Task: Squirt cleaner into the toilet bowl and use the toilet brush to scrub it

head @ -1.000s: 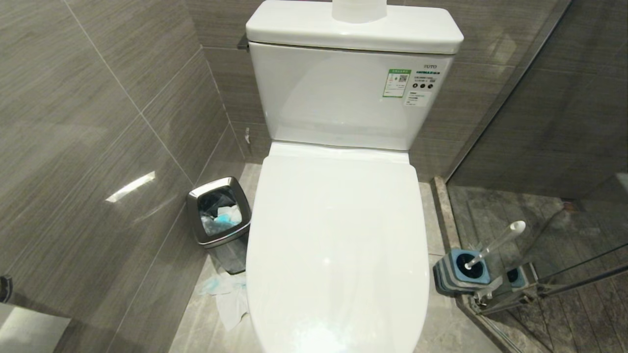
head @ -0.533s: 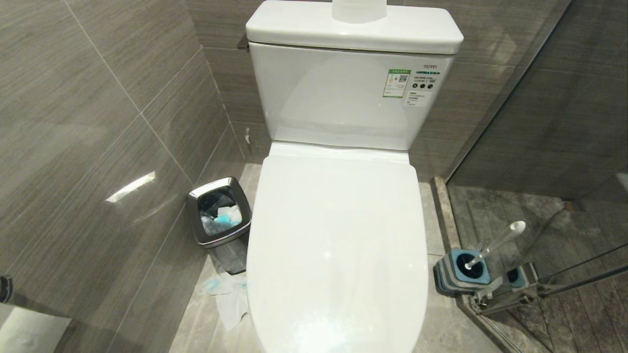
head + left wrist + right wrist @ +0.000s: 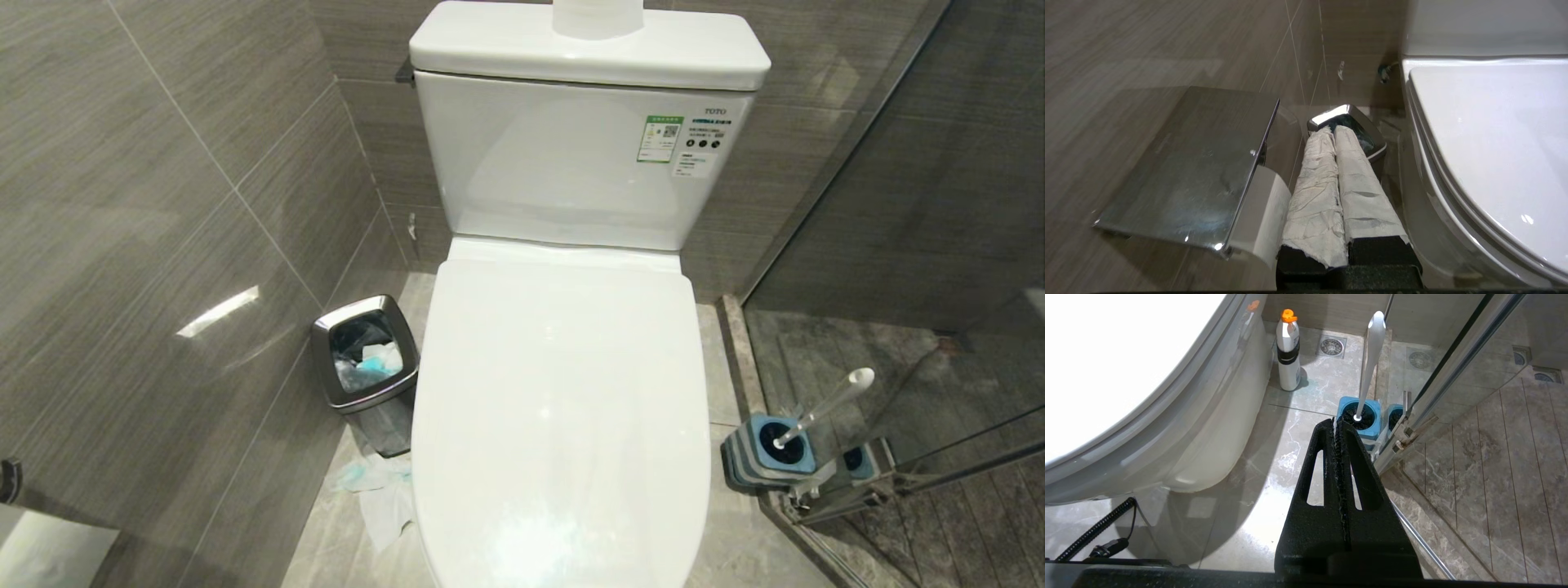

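The toilet bowl fills the middle of the head view with its white lid down, so its inside is hidden. A cleaner bottle shows in the right wrist view. The toilet brush stands in its blue-topped holder on the floor to the toilet's right. Neither gripper appears in the head view. My left gripper, its fingers wrapped in white paper, is shut and empty, low beside the toilet's left flank. My right gripper is shut and empty, its tips just short of the brush holder, with the brush handle rising beyond.
A steel bin with tissues stands left of the toilet, and crumpled tissues lie on the floor. A chrome paper holder hangs close by the left gripper. A white bottle with an orange cap stands behind the brush. A glass shower door borders the right.
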